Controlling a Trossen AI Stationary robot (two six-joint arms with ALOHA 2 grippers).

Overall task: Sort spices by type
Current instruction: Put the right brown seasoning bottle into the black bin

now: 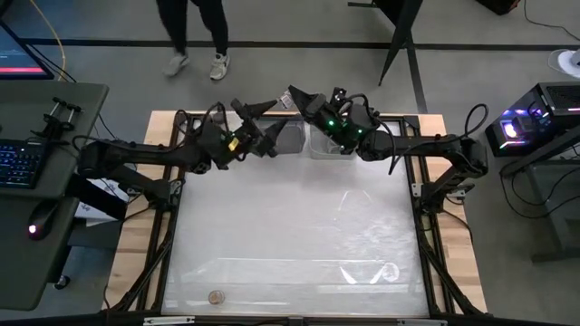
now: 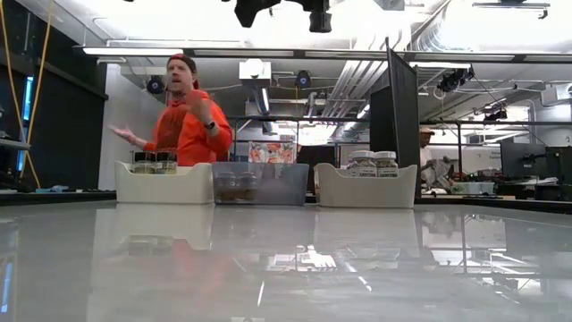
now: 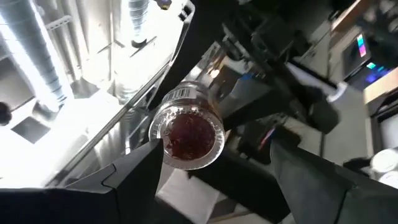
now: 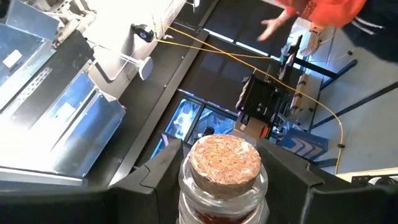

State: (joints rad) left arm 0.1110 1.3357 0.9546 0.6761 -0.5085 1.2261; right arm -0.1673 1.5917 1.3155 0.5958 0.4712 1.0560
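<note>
Jars nearly sorted, one raised between the arms at twelve o'clock.
Right gripper (image 4: 224,186) clamps a cork-capped jar (image 4: 225,163) by its glass body above the bins (image 2: 164,183); left gripper (image 3: 214,165) stands open around its base. Light, rigid, slick glass: grip the sides. Another jar (image 1: 216,296) sits on the surface (image 1: 290,226) at seven o'clock.

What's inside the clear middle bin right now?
In the low view, the clear bin shows two small jars with dark reddish contents through its wall. Their caps and any jars behind them are not discernible. The white bins beside it hide most of their own jars.
</note>
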